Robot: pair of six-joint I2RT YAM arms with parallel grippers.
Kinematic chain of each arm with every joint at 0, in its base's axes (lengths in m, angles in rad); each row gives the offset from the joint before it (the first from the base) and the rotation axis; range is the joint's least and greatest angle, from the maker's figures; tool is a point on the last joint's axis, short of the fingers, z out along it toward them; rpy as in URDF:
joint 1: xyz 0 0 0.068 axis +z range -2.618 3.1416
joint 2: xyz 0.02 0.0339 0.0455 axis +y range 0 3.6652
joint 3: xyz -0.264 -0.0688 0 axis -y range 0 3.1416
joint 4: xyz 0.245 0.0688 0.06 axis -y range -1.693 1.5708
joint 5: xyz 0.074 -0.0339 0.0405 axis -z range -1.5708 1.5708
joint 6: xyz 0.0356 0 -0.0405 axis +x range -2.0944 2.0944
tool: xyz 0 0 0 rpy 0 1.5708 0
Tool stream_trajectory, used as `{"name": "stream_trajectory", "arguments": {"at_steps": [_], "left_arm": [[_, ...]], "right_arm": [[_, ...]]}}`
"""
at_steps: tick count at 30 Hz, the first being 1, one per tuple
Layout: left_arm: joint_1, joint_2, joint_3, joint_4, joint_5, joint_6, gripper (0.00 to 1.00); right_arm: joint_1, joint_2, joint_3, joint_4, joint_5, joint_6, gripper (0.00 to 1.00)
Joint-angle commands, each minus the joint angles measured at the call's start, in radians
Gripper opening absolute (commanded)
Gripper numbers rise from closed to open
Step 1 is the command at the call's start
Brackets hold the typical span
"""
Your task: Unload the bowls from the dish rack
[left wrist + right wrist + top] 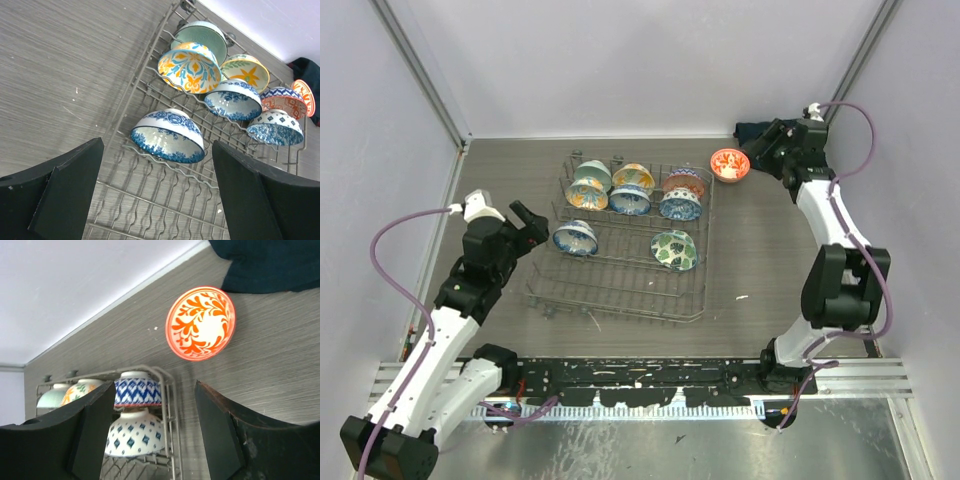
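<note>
While one red-orange bowl (730,165) sits upright on the table (770,260), just off the far right corner of the dish rack (620,295) and close by a dark cloth (752,130), eight patterned bowls (630,200) by my count stand tipped on edge inside the rack, so the unloading looks to me barely begun. The right gripper (758,152) hovers beside that red-orange bowl with its jaws spread wide and nothing between them. Seen from its wrist camera, the bowl lies beyond the fingertips, apart from both. The left gripper (531,227) is the one with work in front of it. It is poised at the rack's left side, jaws equally wide and empty, aimed at the blue-and-white bowl (167,136) that leans at the left end of the nearer row, well apart from the others. I'd judge the step in hand to be the approach to that bowl. The next move seems to call for an advance until the fingers straddle the bowl's wall, a firm close, then a lift clear of the rack before swinging out to the table. The rack could snag a finger, and the glazed rim may slip.
</note>
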Motion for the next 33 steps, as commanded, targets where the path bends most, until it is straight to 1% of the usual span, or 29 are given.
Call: {"name": "stream_trajectory", "arguments": {"at_steps": [1, 4, 7, 10, 14, 17, 19, 22, 26, 30, 33], "left_arm": [[0.004, 0.020, 0.047, 0.039, 0.069, 0.003, 0.98], [0.002, 0.031, 0.078, 0.031, 0.114, 0.029, 0.98], [-0.010, 0.038, 0.115, 0.007, 0.193, 0.041, 0.98], [-0.036, 0.057, 0.144, 0.000, 0.209, 0.046, 0.98], [-0.042, 0.098, 0.199, -0.001, 0.205, 0.054, 0.98], [-0.043, 0.127, 0.225, 0.037, 0.207, 0.070, 0.98], [-0.045, 0.139, 0.207, 0.091, 0.232, 0.081, 0.98], [-0.049, 0.138, 0.127, 0.186, 0.264, 0.100, 0.98], [-0.053, 0.109, 0.024, 0.294, 0.279, 0.064, 0.98], [-0.056, 0.056, -0.003, 0.298, 0.244, 0.075, 0.98], [-0.056, 0.020, -0.017, 0.273, 0.182, 0.089, 0.98]], "right_arm": [[0.069, -0.170, -0.042, 0.117, -0.006, -0.100, 0.71], [0.146, -0.238, -0.033, 0.091, 0.061, -0.173, 0.72], [0.200, -0.260, 0.007, 0.053, 0.087, -0.211, 0.73], [0.220, -0.268, 0.010, 0.052, 0.083, -0.213, 0.73], [0.230, -0.266, 0.019, 0.051, 0.067, -0.213, 0.73], [0.234, -0.270, 0.022, 0.053, 0.061, -0.216, 0.73], [0.244, -0.275, 0.024, 0.054, 0.059, -0.222, 0.73], [0.272, -0.285, 0.022, 0.061, 0.070, -0.240, 0.73], [0.346, -0.286, 0.043, 0.037, 0.134, -0.303, 0.73], [0.458, -0.248, 0.098, -0.023, 0.231, -0.391, 0.73], [0.566, -0.206, 0.131, -0.063, 0.295, -0.459, 0.72]]}}
